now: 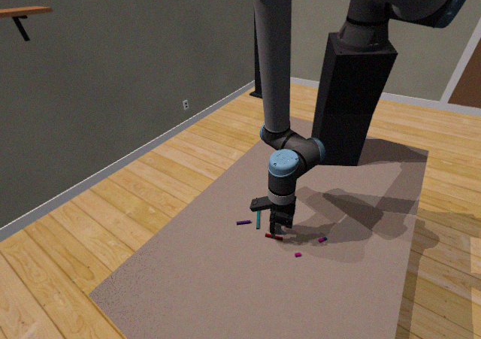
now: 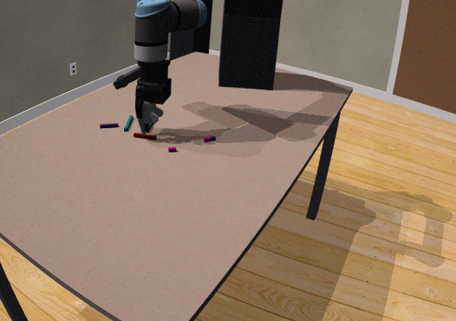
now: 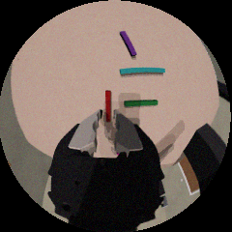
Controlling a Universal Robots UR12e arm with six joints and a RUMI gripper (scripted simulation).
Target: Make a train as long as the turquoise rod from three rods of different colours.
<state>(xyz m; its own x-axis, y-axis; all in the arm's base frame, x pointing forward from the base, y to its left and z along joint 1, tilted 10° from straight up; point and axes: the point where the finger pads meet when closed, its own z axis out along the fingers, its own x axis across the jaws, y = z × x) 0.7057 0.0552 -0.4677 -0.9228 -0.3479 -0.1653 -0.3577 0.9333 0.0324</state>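
Note:
My gripper (image 1: 274,232) is low over the red rod (image 1: 276,237), its fingers a narrow gap apart with nothing pinched. In the wrist view the red rod (image 3: 107,103) runs out from between the fingertips. It lies flat on the table in the exterior view (image 2: 144,136), just below the fingers (image 2: 144,128). The turquoise rod (image 1: 258,219) (image 3: 142,71) lies to the left. A green rod (image 3: 140,102) lies close beside the fingers. A purple rod (image 1: 243,222) (image 3: 128,43) lies further left. One magenta rod (image 1: 297,254) lies alone, and another (image 1: 322,239) touches a blue rod (image 2: 213,137).
The robot's dark pedestal (image 1: 349,102) stands at the back of the table. The table's right edge (image 2: 294,185) drops to the wooden floor. The arm's shadow covers the area around the magenta rods.

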